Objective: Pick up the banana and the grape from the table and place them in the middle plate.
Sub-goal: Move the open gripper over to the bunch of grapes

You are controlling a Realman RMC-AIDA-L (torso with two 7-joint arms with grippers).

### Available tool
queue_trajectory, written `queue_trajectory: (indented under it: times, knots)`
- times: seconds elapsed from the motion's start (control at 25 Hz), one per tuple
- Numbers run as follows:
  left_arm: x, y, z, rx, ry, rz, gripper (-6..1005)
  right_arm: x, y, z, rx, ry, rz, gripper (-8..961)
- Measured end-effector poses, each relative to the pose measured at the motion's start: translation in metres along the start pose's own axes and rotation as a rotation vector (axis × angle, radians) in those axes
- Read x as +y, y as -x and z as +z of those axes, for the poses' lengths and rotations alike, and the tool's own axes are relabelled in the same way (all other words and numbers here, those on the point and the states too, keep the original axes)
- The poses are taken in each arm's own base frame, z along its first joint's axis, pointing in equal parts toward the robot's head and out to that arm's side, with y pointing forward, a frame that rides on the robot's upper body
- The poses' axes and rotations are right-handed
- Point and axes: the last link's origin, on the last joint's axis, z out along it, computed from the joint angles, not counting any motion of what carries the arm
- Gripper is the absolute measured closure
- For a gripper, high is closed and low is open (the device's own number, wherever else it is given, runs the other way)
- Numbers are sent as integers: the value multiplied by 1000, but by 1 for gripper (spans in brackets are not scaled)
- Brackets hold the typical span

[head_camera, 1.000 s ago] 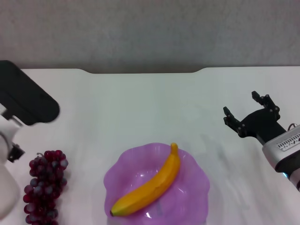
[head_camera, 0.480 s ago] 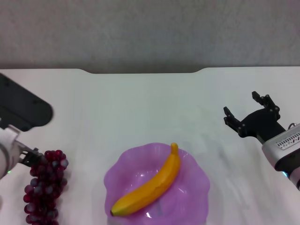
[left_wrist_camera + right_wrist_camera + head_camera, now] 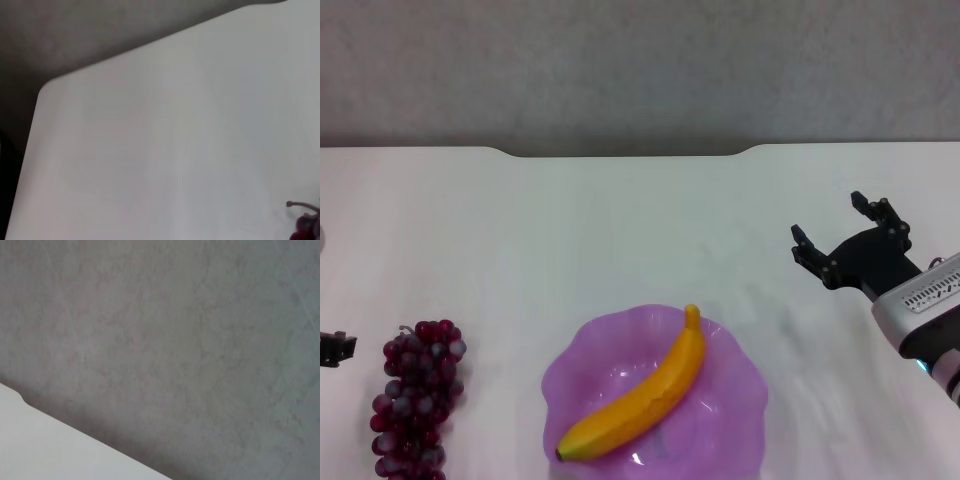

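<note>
One fruit is left: the grape [image 3: 416, 398] lies on the counter [image 3: 620, 230], long way near to far, left of the plate [image 3: 740, 400] holding the banana [image 3: 638, 405]. Left gripper [image 3: 335, 348] is nearest, fingers unclear; right gripper [image 3: 848, 235] waits open.

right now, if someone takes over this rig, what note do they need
Right gripper: open, empty, over bare table to the right of the middle plate.
Left gripper: only a tip shows at the head view's left edge, beside the grape; open or shut not visible.
Banana: lying diagonally in the middle plate. Done.
Grape: on the table, left of the plate, apart from it.
Left to do: grasp the grape with the left gripper and place it in the plate beside the banana.
</note>
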Motion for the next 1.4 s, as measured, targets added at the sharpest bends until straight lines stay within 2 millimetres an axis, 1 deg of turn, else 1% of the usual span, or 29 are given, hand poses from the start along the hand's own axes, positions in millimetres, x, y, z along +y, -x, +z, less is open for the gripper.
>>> queue_trajectory:
  times: [0.16, 0.4, 0.52, 0.6, 0.84, 1.16, 1.4]
  knots:
    - [5, -9, -2, 31, 17, -64, 195, 1, 1, 1, -3, 2, 2, 74]
    - [22, -25, -14, 97, 70, -68, 202, 0, 0, 0, 0, 5, -6, 74]
    - [30, -27, -18, 112, 91, -60, 208, 0, -1, -1, 1, 1, -2, 73]
    - [34, -26, -16, 102, 93, -49, 212, 0, 0, -1, -3, 0, 0, 73]
    - [54, -14, -4, 45, 111, -21, 232, -2, -3, -3, 3, -5, -1, 74]
    - [64, -3, 10, 23, 124, -28, 264, -2, -2, -2, 6, -4, -4, 74]
    - [62, 5, 23, 12, 119, -63, 289, 2, -1, -2, -4, 6, -8, 73]
